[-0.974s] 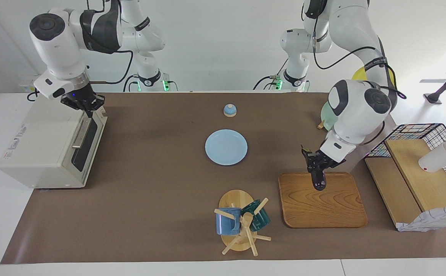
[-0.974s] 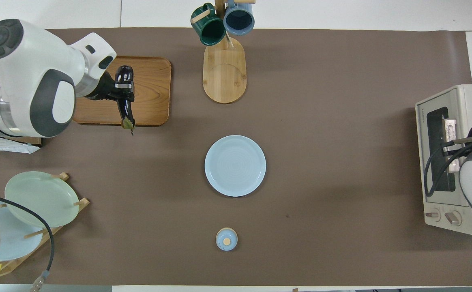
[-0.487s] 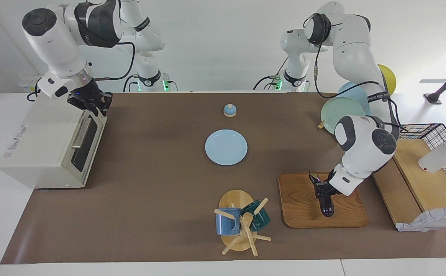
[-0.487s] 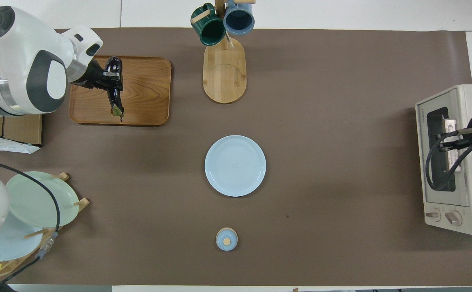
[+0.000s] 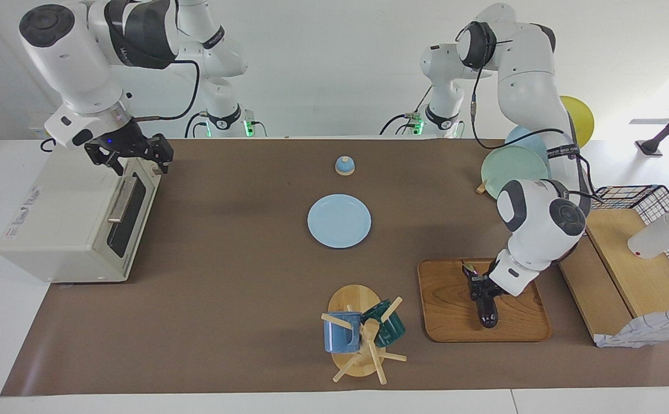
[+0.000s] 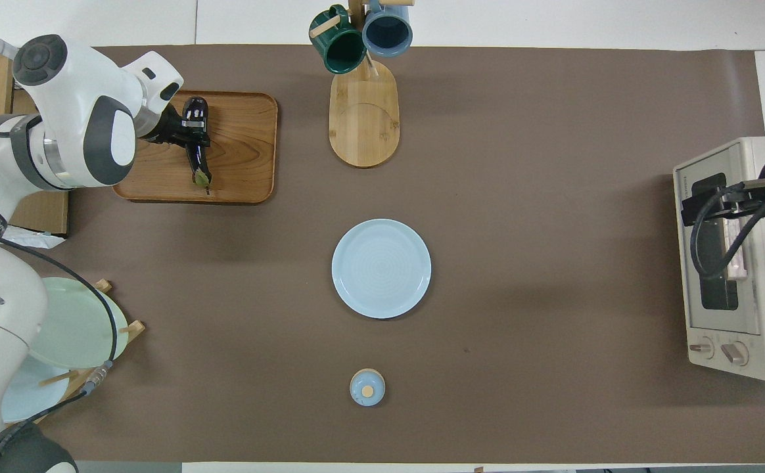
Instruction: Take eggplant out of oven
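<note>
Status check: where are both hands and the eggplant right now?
Left hand down on the eggplant, which lies on the wooden tray. Right hand open above the oven, door shut. Nothing in the way.

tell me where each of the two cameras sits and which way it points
Facing view: high across the table, looking at the robots; both whole arms show, right gripper over the oven, left gripper at the eggplant on the wooden tray.
Overhead view: above the robots' end, looking steeply down; left arm's wrist and gripper, part of the right arm.
Shared: blue plate, mug rack, tray, oven, half a turn apart.
</note>
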